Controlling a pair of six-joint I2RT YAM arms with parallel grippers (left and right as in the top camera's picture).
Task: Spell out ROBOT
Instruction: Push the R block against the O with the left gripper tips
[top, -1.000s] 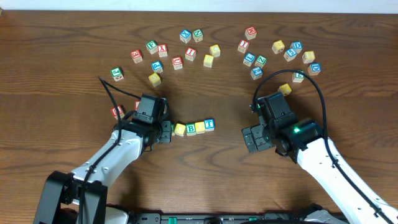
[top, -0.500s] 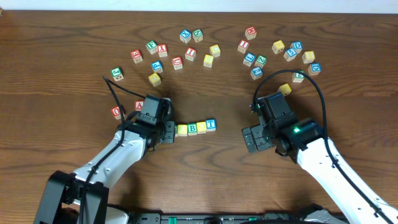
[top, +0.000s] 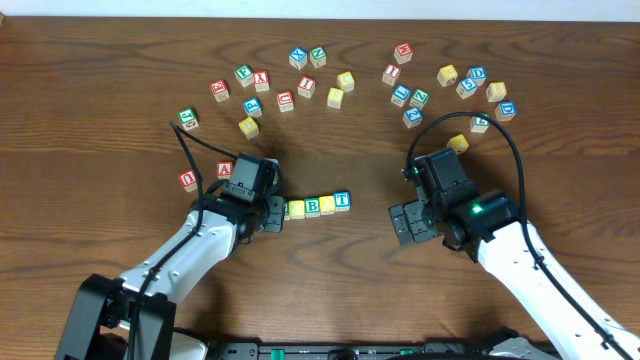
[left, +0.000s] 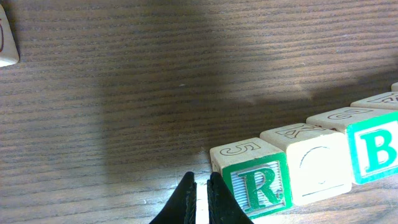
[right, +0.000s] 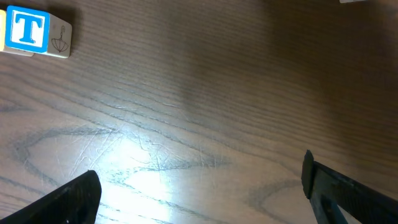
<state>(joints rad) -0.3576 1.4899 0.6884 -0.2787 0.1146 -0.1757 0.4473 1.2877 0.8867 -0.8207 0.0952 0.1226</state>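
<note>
- Left gripper (left: 199, 194) is shut on nothing, its dark fingertips pressed together low over the wood, just beside the left face of the R cube (left: 258, 186); whether they touch it cannot be told.
- Right gripper (right: 199, 186) stands wide open and empty over bare wood, well to the right of the row.
- Table (top: 100, 60): dark brown wood grain under everything.
- Loose cubes (top: 298, 57) lie in a scattered band along the far side, in two rough clusters.
- Row (top: 305, 207): five cubes side by side between the two arms, tilting slightly away toward its right end. The overhead view hides most of its left end behind the left gripper.
- From left to right: the green-framed R cube, first yellow cube (left: 314, 171) with a faint ring on its face, green-framed B cube (left: 373, 149), second yellow cube (top: 328, 204), and blue-framed T cube (right: 27, 29).
- A cube (top: 225, 168) and U cube (top: 188, 180), both red-framed, sit apart to the left of the left arm.
</note>
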